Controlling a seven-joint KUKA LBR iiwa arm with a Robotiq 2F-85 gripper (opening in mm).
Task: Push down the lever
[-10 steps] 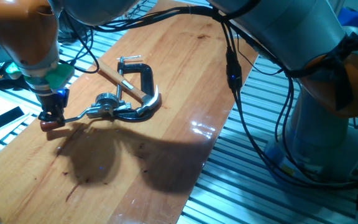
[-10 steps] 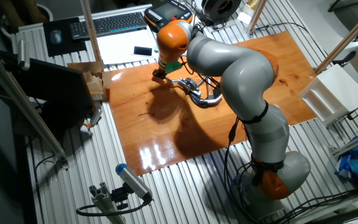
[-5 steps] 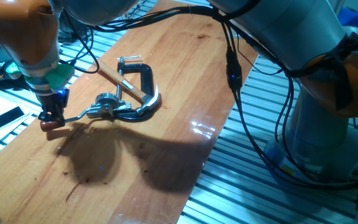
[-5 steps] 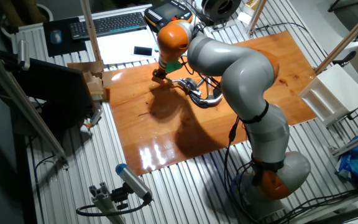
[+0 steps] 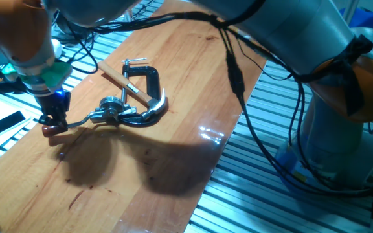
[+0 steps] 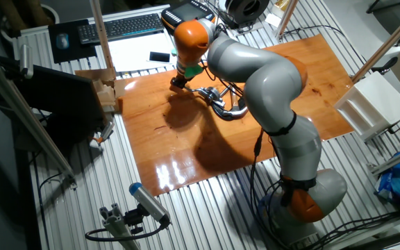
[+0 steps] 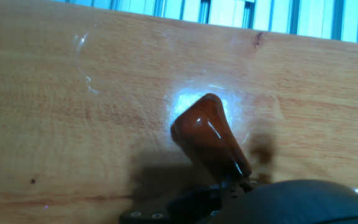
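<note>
The lever (image 5: 83, 120) is a thin silver rod lying low over the wooden board (image 5: 173, 149), hinged on a silver fitting (image 5: 112, 107). Its red-brown knob (image 5: 56, 132) is at the left end. It also shows in the other fixed view (image 6: 194, 91). My gripper (image 5: 52, 120) stands upright with its dark fingers together, at the inner end of the knob. It shows in the other fixed view (image 6: 178, 82) too. In the hand view the knob (image 7: 209, 140) fills the centre, close to the board, and the dark fingertips show at the bottom edge.
A black C-clamp (image 5: 149, 80) and a hammer with a light wooden handle (image 5: 118, 77) lie just right of the fitting. A keyboard (image 6: 120, 26) and a phone (image 6: 160, 56) lie beyond the board. Wooden blocks (image 6: 106, 94) stand at its left edge, and a white box (image 6: 373, 104) to the right.
The arm's upper links have swung a little to the left above the hand. The gripper and the knob stay at the same spot on the board.
</note>
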